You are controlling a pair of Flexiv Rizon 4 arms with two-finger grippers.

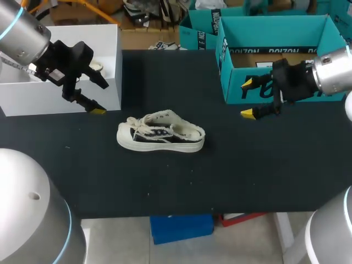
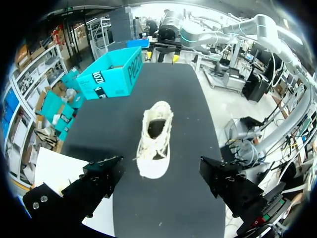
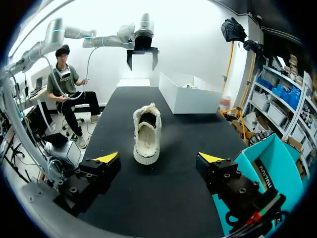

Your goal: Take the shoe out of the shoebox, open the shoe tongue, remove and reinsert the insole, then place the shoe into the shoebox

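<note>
A cream low-top shoe with dark side panels lies on its sole in the middle of the black table, toe toward my left arm; it also shows ahead of the left fingers as the shoe and ahead of the right fingers as the shoe. My left gripper hangs open above the table's left part, in front of the white box. My right gripper is open in front of the teal shoebox, which stands open at the back right. Neither gripper touches the shoe.
A white open box sits at the table's back left, with a small pale object inside. A second teal box lies behind the shoebox. The black table runs bare in front of the shoe to its near edge.
</note>
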